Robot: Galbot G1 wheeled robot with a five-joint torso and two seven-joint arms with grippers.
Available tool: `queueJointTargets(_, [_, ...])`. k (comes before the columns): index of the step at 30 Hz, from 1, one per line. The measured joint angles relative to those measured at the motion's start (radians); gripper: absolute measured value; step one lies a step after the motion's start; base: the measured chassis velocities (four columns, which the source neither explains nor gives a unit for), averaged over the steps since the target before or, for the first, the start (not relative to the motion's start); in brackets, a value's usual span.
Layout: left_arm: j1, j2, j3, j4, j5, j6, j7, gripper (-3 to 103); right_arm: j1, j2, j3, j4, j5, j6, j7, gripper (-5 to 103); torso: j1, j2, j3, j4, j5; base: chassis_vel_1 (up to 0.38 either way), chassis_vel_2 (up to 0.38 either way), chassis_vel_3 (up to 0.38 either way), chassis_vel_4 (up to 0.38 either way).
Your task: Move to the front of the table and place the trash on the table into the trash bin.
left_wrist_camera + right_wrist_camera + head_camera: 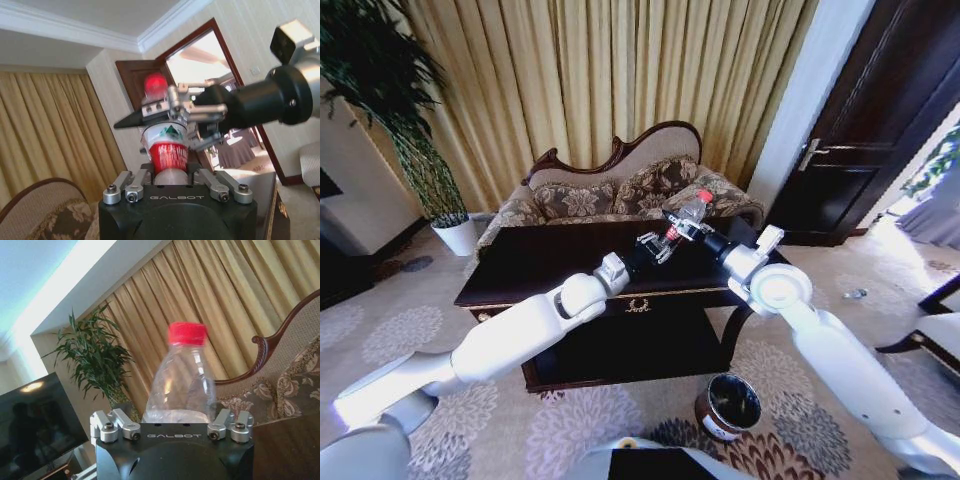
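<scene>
- The bottle (688,216) is held tilted above the table's (550,262) back right part, the right gripper (682,228) still closing around its body.
- The left gripper (651,246) holds its lower end.
- Open carpet (620,415) fronts the table; the trash bin (728,406) stands by the front right corner.
- A sofa (610,190) lines the back edge.

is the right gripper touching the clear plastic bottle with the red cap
Not touching yet. In the left wrist view the right gripper has its fingers still open around the clear plastic bottle with red cap, above the red-white label.

Head high; wrists close on bottle (181,382)
</scene>
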Motion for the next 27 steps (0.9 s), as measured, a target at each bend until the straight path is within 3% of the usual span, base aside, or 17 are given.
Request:
queueJointTargets(1, [0.0, 0.0, 0.0, 0.0, 0.0, 0.0, 0.0, 32, 0.0, 0.0, 0.0, 0.0, 0.0, 0.0, 0.0, 79, 0.0, 0.0, 0.0, 0.0, 0.0, 0.0, 0.0, 0.0, 0.0])
queueJointTargets(3, [0.011, 0.0, -0.009, -0.001, 0.002, 0.002, 0.001, 43, -0.017, -0.005, 0.012, 0.003, 0.0, 0.001, -0.017, 71, 0.0, 0.0, 0.0, 0.0002, 0.0, 0.0, 0.0, 0.0, 0.0])
queueJointTargets(4, [0.014, 0.0, -0.011, -0.002, 0.002, 0.002, 0.001, 43, -0.022, -0.007, 0.015, 0.003, 0.0, 0.001, -0.021, 66, 0.0, 0.0, 0.0, 0.0002, -0.0001, 0.0, 0.0, 0.0, 0.0])
queueJointTargets(6, [0.018, 0.0, -0.014, -0.005, 0.002, 0.002, -0.001, 47, -0.026, -0.009, 0.017, 0.003, 0.0, 0.002, -0.024, 66, 0.0, 0.0, 0.0, 0.0, 0.0, 0.0, 0.0, 0.0, 0.0])
queueJointTargets(7, [0.025, 0.003, -0.019, -0.01, 0.002, 0.002, -0.003, 53, -0.029, -0.014, 0.02, 0.004, 0.001, 0.002, -0.028, 55, 0.0, 0.0, 0.0, -0.0001, 0.0, 0.0, 0.0, 0.0, 0.0])
queueJointTargets(8, [0.026, 0.003, -0.02, -0.011, 0.002, 0.003, -0.003, 58, -0.029, -0.015, 0.02, 0.004, 0.001, 0.002, -0.028, 55, 0.0, 0.0, 0.0, -0.0001, 0.0, 0.0, 0.0, 0.0, 0.0])
queueJointTargets(9, [0.034, 0.006, -0.028, -0.018, 0.002, 0.007, -0.01, 64, -0.029, -0.019, 0.022, 0.005, 0.002, 0.002, -0.028, 44, 0.0, 0.0, 0.0, 0.0001, 0.0, 0.0, 0.0, 0.0, 0.0])
queueJointTargets(10, [0.034, 0.006, -0.028, -0.018, 0.002, 0.007, -0.01, 64, -0.029, -0.019, 0.022, 0.005, 0.002, 0.002, -0.028, 44, 0.0, 0.0, 0.0, 0.0001, 0.0, 0.0, 0.0, 0.0, 0.0])
queueJointTargets(15, [0.065, 0.039, -0.06, -0.059, -0.021, 0.032, -0.059, 85, -0.037, -0.027, 0.04, 0.005, 0.002, 0.008, -0.028, 32, 0.0, 0.0, 0.0, 0.0001, -0.0001, 0.0, 0.0, 0.0, 0.0])
queueJointTargets(16, [0.065, 0.039, -0.06, -0.059, -0.021, 0.032, -0.059, 85, -0.037, -0.027, 0.04, 0.005, 0.002, 0.008, -0.028, 32, 0.0, 0.0, 0.0, 0.0001, -0.0001, 0.0, 0.0, 0.0, 0.0])
queueJointTargets(19, [0.103, 0.083, -0.112, -0.097, -0.056, 0.053, -0.083, 98, -0.066, -0.027, 0.082, 0.002, -0.003, 0.014, -0.007, 28, 0.0, 0.0, 0.0, 0.0002, -0.0001, 0.0, 0.0, 0.0, 0.0])
queueJointTargets(22, [0.122, 0.098, -0.136, -0.109, -0.071, 0.063, -0.101, 100, -0.082, -0.027, 0.099, 0.004, -0.013, 0.019, 0.014, 28, 0.0, 0.0, 0.0, 0.0001, -0.0001, 0.0, 0.0, 0.0, 0.0])
queueJointTargets(25, [0.156, 0.119, -0.185, -0.125, -0.101, 0.082, -0.139, 100, -0.112, -0.029, 0.113, 0.004, -0.099, 0.052, 0.067, 28, 0.0, 0.0, 0.0, 0.0002, -0.0003, 0.0, 0.0, 0.0, 0.0])
queueJointTargets(27, [0.202, 0.137, -0.284, -0.128, -0.125, 0.108, -0.168, 100, -0.158, -0.036, 0.134, 0.0, -0.251, 0.086, 0.121, 28, 0.0, 0.0, 0.0, 0.0003, 0.0, 0.0, 0.0, 0.0, 0.0])
